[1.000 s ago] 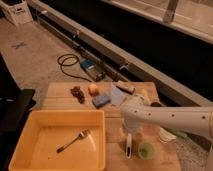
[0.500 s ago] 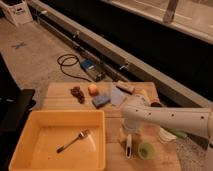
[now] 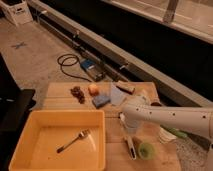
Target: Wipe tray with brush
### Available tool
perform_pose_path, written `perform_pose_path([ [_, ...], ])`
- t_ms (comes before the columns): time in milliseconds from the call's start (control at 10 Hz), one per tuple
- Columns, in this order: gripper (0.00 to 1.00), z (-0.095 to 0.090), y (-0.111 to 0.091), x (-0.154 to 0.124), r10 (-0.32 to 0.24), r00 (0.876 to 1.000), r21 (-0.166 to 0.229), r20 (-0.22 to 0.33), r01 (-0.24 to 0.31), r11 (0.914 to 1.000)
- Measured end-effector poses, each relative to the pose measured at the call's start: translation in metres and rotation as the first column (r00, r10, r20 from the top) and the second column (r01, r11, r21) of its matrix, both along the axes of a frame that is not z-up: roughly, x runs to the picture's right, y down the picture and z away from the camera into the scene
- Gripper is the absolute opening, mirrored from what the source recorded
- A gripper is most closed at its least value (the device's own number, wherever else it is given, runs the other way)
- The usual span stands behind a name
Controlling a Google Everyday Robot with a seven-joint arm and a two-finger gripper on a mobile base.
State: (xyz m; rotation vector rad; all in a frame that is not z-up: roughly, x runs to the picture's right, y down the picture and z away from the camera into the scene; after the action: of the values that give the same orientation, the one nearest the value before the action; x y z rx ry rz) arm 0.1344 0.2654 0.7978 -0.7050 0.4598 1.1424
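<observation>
Dim concrete floor [image 3: 35,60], wooden table [image 3: 60,91]

Taking the middle of the wooden board [image 3: 60,91] as the dial, a dark clump [image 3: 76,93] sits at ten o'clock with an orange lump [image 3: 93,89] just beside it at eleven. A blue sponge [image 3: 101,100] lies at twelve, and a pale sheet [image 3: 118,95] at one has a brown block [image 3: 125,87] on its far edge. A green round thing [image 3: 146,150] lies at four, a green-handled tool [image 3: 172,133] at three and a metal fork [image 3: 73,141] at eight. On the floor at eleven, a black cable [image 3: 66,65] coils beside a blue box [image 3: 90,66].
</observation>
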Motion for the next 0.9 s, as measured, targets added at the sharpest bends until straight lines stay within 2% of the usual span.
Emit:
perform_pose_path([
  [200,0.00,-0.005,-0.014,0.006,-0.028,0.999,0.034,-0.030,0.029,0.9990],
  [400,0.00,-0.018,-0.041,0.020,-0.050,0.996,0.089,-0.072,0.056,0.9945],
  [600,0.00,-0.022,-0.056,0.029,-0.066,0.993,0.131,-0.103,0.079,0.9883],
  [800,0.00,-0.024,-0.067,0.028,-0.068,0.992,0.157,-0.104,0.084,0.9839],
  [900,0.00,-0.029,-0.080,0.026,-0.072,0.993,0.186,-0.094,0.088,0.9785],
])
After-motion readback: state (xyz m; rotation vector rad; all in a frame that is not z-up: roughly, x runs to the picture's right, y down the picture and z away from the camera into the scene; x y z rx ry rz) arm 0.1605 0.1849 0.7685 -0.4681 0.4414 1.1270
